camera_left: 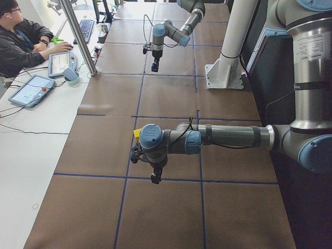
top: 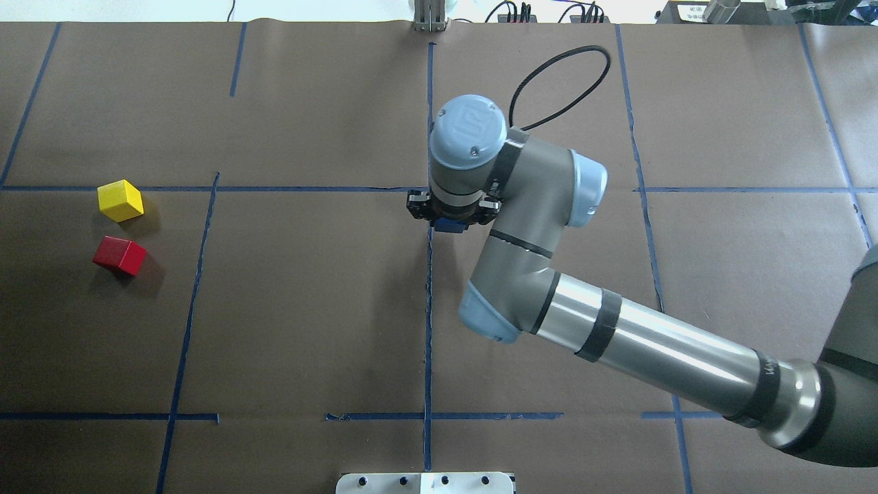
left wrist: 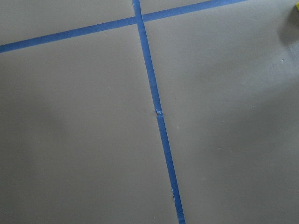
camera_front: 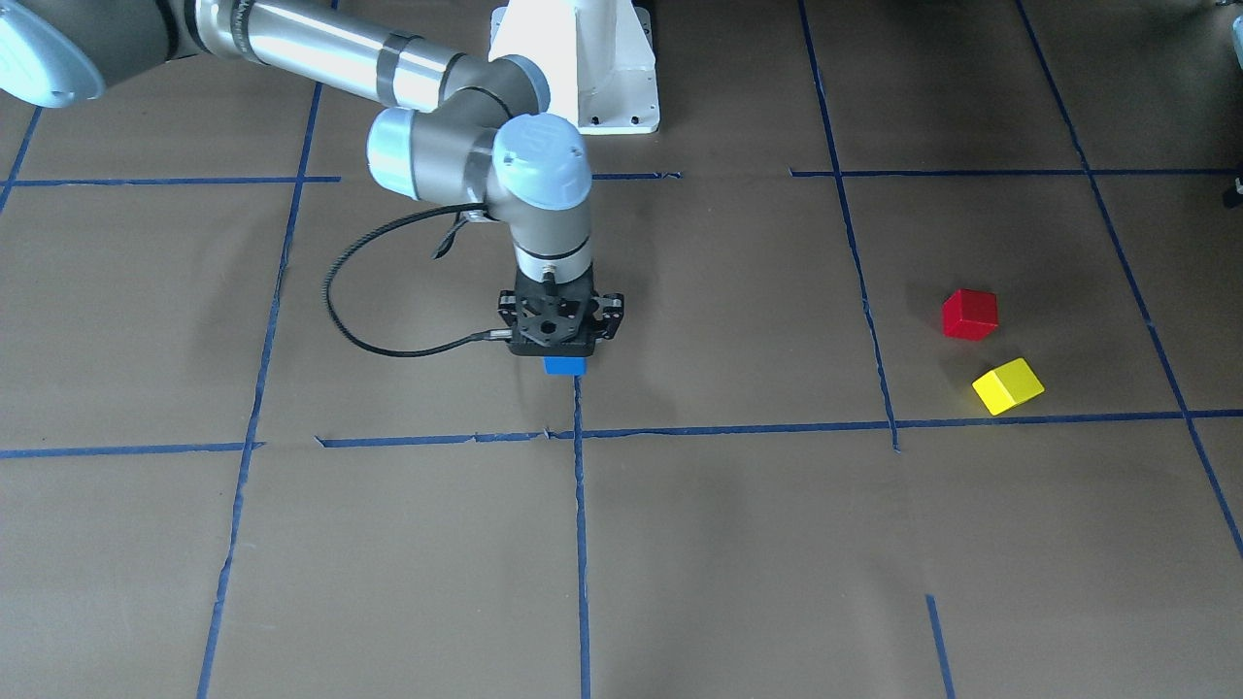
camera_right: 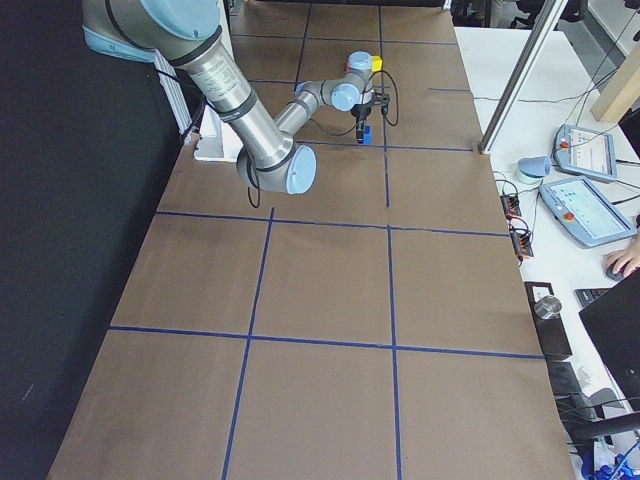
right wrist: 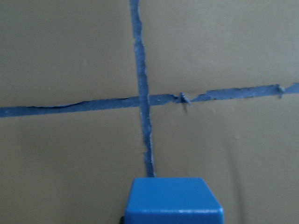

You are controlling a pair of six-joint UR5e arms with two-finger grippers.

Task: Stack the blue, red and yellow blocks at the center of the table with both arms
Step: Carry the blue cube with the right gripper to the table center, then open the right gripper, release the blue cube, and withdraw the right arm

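Observation:
The blue block [camera_front: 565, 366] sits in my right gripper [camera_front: 561, 357], which is shut on it and points straight down, low over the table [camera_front: 738, 544] beside the centre tape line. The right wrist view shows the blue block [right wrist: 173, 199] just short of a tape crossing. The red block [top: 120, 255] and the yellow block [top: 121, 200] lie close together, apart from each other, far out on my left side. My left gripper [camera_left: 154, 177] hangs over the table near them; I cannot tell if it is open or shut. A sliver of yellow [left wrist: 297, 5] shows in the left wrist view.
The white pedestal [camera_front: 583, 68] stands at the table's robot side. My right arm's cable [top: 562, 82] loops beyond the wrist. A person [camera_left: 21, 36] sits at a side desk with tablets [camera_left: 31, 89] behind a metal post [camera_left: 78, 36].

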